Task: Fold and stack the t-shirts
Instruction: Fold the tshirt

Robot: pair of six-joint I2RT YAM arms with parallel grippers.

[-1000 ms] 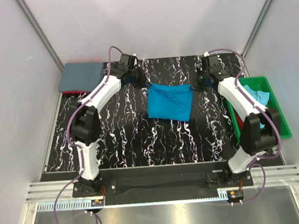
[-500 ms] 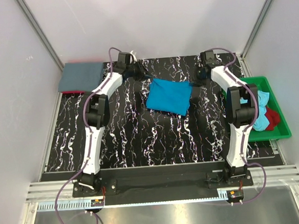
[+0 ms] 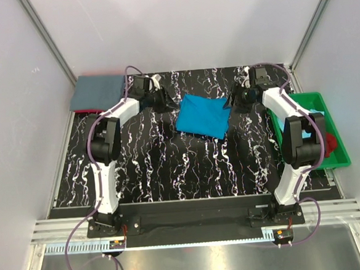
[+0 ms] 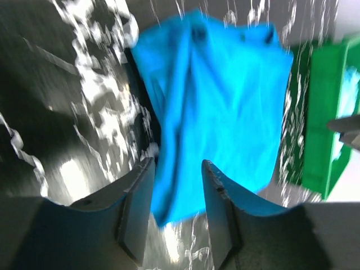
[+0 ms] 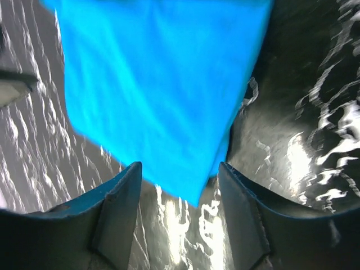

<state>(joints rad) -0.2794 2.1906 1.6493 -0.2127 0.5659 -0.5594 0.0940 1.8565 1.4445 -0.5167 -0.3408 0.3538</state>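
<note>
Two end effectors stand open, one on each side of the bright turquoise-blue cloth t-shirt [image 3: 202,116]. It lies folded and flat on the black white-veined table [image 3: 157,167], approx. at centre, toward the back. The left end effector [image 3: 167,102] is just beside its left edge and the right end effector [image 3: 232,100] just beside its upper right corner; neither holds cloth. A slate grey-blue folded t-shirt [image 3: 98,91] rests at the far left corner w/ a red cloth edge [image 3: 83,110] under it. The green plastic tray [image 3: 313,95] on the right holds a light aqua t-shirt [image 3: 313,114] and a red t-shirt [image 3: 332,141].
</note>
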